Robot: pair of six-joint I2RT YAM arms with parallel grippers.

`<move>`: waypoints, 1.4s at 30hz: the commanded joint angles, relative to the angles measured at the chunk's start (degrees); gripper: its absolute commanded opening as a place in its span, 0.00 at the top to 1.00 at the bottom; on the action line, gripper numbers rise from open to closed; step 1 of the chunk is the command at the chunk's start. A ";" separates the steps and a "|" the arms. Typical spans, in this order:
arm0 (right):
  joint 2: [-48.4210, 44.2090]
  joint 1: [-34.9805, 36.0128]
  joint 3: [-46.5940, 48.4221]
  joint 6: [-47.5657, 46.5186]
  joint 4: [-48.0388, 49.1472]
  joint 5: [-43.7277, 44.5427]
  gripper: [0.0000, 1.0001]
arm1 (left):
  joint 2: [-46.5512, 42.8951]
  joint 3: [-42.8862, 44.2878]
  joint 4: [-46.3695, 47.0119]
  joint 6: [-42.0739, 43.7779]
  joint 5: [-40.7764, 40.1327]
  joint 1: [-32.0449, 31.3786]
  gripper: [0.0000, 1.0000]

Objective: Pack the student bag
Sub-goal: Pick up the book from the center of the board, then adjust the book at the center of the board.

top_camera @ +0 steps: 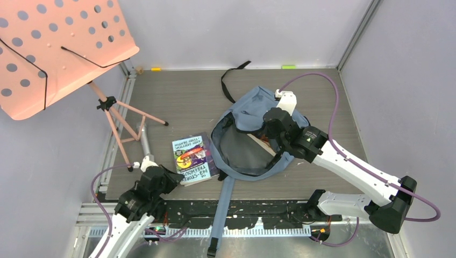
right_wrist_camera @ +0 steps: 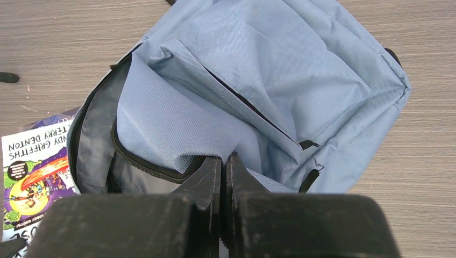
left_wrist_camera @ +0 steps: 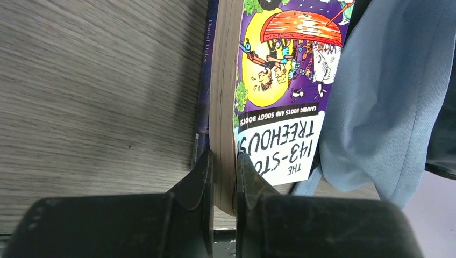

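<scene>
The student bag [top_camera: 253, 134], grey-blue with black zippers, lies open on the wooden table; it also fills the right wrist view [right_wrist_camera: 258, 91]. A paperback with a purple and yellow cover [top_camera: 193, 158] lies just left of the bag's mouth. My left gripper [left_wrist_camera: 223, 172] is shut on that book's near corner [left_wrist_camera: 223, 129], one finger on each side of the page block. My right gripper [right_wrist_camera: 224, 164] is shut on the bag's fabric at the zipper edge, holding the flap up. The bag's dark lining [right_wrist_camera: 91, 140] shows inside the opening.
A pink perforated music stand [top_camera: 59, 48] on a tripod [top_camera: 121, 123] stands at the far left. A second thin dark book [left_wrist_camera: 204, 80] lies under the paperback. A blue strap [top_camera: 223, 209] hangs over the near edge. Grey walls enclose the table.
</scene>
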 commanded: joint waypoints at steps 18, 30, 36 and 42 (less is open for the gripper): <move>-0.79 -0.35 0.74 -0.48 4.73 1.00 1.00 | 38.98 38.35 2.31 38.12 -4.84 0.06 1.00; -0.67 -0.34 -0.29 -0.73 5.26 1.61 1.00 | 44.56 38.15 7.20 45.74 -11.95 -7.31 1.00; -0.21 -0.35 -0.58 -0.47 5.61 1.29 1.00 | 49.95 39.28 9.32 45.43 -18.05 -17.71 1.00; -0.68 -0.35 -1.19 -0.38 5.66 1.56 1.00 | 55.25 40.35 10.42 43.09 -23.58 -28.42 1.00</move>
